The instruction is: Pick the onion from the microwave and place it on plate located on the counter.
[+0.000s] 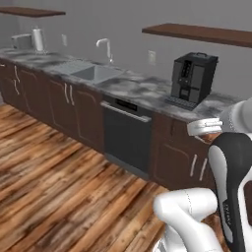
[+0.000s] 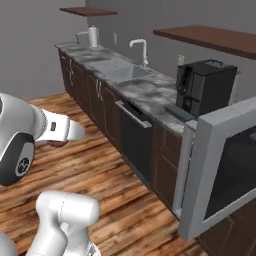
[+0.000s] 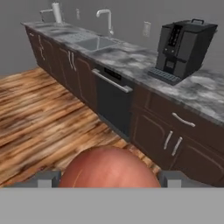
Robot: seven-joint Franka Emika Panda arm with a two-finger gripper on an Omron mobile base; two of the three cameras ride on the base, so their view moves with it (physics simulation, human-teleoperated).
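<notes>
The hand view shows the jaws clenched on the round onion (image 3: 108,168), held over the wooden floor (image 3: 39,109); the right base view shows the microwave (image 2: 220,165) door open beside the worktop (image 2: 145,92).

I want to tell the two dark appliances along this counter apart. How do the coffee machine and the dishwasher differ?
The coffee machine stands on top of the counter; the dishwasher is built in under it, between the brown cabinets. The coffee machine is a boxy freestanding unit with a drip tray at its foot; the dishwasher shows only a flat front panel. The dishwasher has a long silver bar handle near its top; the coffee machine has none. Both are black or near black.
</notes>
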